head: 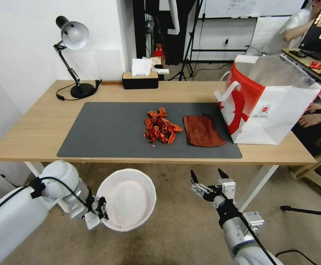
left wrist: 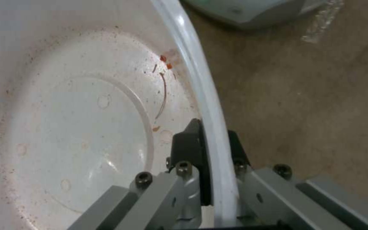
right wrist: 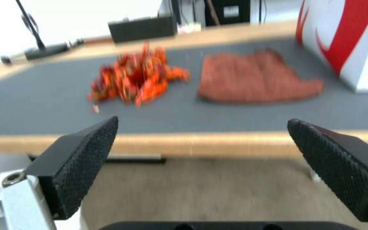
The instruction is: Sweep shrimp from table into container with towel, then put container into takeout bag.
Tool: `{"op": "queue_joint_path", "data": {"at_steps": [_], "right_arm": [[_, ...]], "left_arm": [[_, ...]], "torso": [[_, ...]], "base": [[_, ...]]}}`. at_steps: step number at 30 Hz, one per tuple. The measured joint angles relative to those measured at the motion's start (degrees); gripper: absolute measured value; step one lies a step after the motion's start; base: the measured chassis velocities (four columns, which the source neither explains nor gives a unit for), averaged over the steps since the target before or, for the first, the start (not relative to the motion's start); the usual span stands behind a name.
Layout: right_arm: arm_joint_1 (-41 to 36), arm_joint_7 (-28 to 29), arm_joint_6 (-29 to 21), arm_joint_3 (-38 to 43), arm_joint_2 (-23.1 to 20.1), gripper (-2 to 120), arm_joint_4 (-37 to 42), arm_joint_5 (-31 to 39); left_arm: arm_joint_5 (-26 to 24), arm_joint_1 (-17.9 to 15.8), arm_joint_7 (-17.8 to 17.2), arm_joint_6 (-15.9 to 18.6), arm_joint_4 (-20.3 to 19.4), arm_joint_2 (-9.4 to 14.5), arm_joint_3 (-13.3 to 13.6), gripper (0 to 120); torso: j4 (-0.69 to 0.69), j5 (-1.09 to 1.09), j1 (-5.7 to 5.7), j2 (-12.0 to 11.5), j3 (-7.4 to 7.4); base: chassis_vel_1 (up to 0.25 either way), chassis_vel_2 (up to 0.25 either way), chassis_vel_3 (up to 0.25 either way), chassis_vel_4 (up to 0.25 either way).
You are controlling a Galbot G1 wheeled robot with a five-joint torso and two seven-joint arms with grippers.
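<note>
Shrimp sit heaped mid-mat, light and loose; towel just right, floppy, best pinched at an edge. Right gripper gapes in front of the table's near edge; left gripper clamps the container rim.

The takeout bag carries a small round red logo on its white side with tiny print beneath it, perhaps a brand name, too small to read. No other writing is legible.
</note>
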Motion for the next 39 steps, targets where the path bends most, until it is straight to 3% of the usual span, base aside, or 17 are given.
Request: {"op": "queue_joint_path", "data": {"at_steps": [4,8,12,17,23,25,27,32,35,39], "right_arm": [[0.1,0.0,1.0,0.1,-0.3,100,0.7,0.8],[1.2,0.0,1.1,0.1,-1.5,100,1.6,3.7],[4.8,0.9,1.5,0.1,-4.2,100,1.3,8.6],[8.7,2.0,1.7,-0.1,-6.6,100,-0.8,11.7],[20.8,5.4,0.0,-2.7,-12.8,100,-8.3,13.3],[21.6,5.7,-0.3,-2.9,-13.3,100,-8.8,13.6],[28.6,9.6,-3.7,-5.3,-16.7,100,-12.8,16.3],[33.8,13.4,-6.2,-7.7,-18.8,100,-16.9,17.5],[41.2,19.3,-10.3,-11.2,-20.1,100,-23.5,18.0],[46.1,21.6,-11.1,-13.4,-20.2,100,-28.7,17.2]], "left_arm": [[-0.1,-1.8,-1.9,0.2,2.1,-1.6,1.5,0],[-0.8,-5.8,-5.3,1.5,3.5,-4.4,5.1,0],[-1.3,-8.6,-6.1,2.0,4.8,-5.7,7.9,0],[-1.3,-9.9,-6.2,2.1,6.0,-6.9,9.3,0],[-1.3,-12.6,-5.9,2.3,8.8,-9.0,12.2,0],[-1.3,-12.8,-5.9,2.3,8.9,-9.0,12.4,0],[-1.3,-14.4,-5.7,2.3,10.6,-9.6,13.9,0],[-1.3,-15.8,-5.3,2.3,11.9,-10.5,14.7,0],[-1.4,-17.0,-5.0,2.3,12.7,-10.7,15.5,0],[-1.6,-17.6,-4.9,2.5,13.1,-10.7,16.0,0]], "torso": [[0.01,0.01,0.00,0.0,0.00],[-0.01,0.00,0.01,0.0,0.00],[0.01,0.00,0.01,0.0,0.00],[0.00,0.01,0.01,0.0,0.00],[0.01,0.01,0.01,0.0,0.00],[0.01,0.01,0.01,0.0,0.01],[0.01,0.01,0.01,0.0,0.00],[-0.01,-0.01,0.01,0.0,0.01],[-0.01,0.01,0.01,0.0,0.01],[0.01,0.00,0.01,0.0,0.01]], "base": [[0.000,0.000,0.000,0.000],[0.000,0.000,0.000,0.000],[0.000,0.000,0.000,0.000],[0.000,0.000,0.000,0.000],[0.000,0.000,0.000,0.000],[0.000,0.000,0.000,0.000],[0.000,0.000,0.000,0.000],[0.000,0.000,0.000,0.000],[0.000,0.000,0.000,0.000],[0.000,0.000,0.000,0.000]]}}
